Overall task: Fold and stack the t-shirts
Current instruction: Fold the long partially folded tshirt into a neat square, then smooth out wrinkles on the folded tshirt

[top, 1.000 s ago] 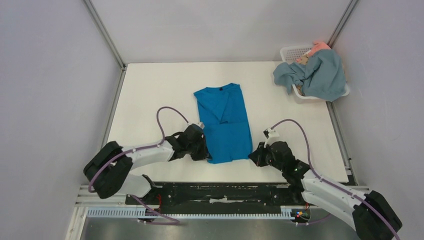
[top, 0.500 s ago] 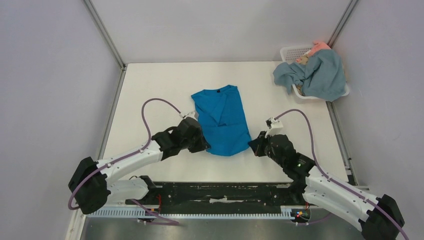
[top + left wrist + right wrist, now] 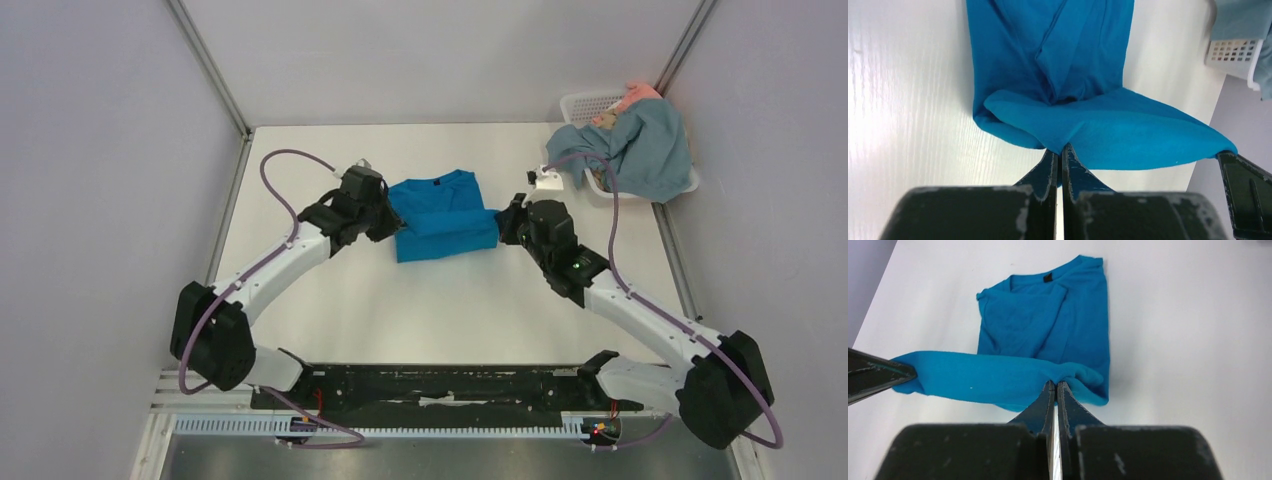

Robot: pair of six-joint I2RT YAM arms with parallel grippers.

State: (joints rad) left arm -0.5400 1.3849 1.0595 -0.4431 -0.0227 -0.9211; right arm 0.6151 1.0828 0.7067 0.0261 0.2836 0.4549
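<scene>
**Setting.** A white matte table (image 3: 450, 310) is enclosed by pale grey walls (image 3: 100, 150) with metal corner posts. A faint lengthwise grain in the tabletop is made out only in the left wrist view.

**Item 1.** The cobalt-blue t-shirt (image 3: 445, 215), of soft plain cloth, is laid on the far half of the table, about midway across, with its collar toward the far edge. From above it is read as a compact rectangle, the hem half doubled toward the collar. Only the wrist views show that this half is not lying flat. It is held clear of the lower layer as a smooth band stretched between the two grippers. A diagonal crease and a dark neck label are seen in the right wrist view.

**Item 2.** The left gripper (image 3: 390, 222) is clamped on the band's left corner, its dark, scuffed fingers pressed together on the cloth.

**Item 3.** The right gripper (image 3: 504, 222) is clamped likewise on the right corner.

**Item 4.** A white plastic lattice basket (image 3: 585, 103) is set in the far right corner. Its square holes are clearest in the left wrist view.

**Item 5.** The grey-blue t-shirt (image 3: 640, 150) is draped, crumpled, over the basket rim.

**Item 6.** A salmon-pink cloth (image 3: 640, 93) is seen at the basket's far edge, in the top view only.
</scene>
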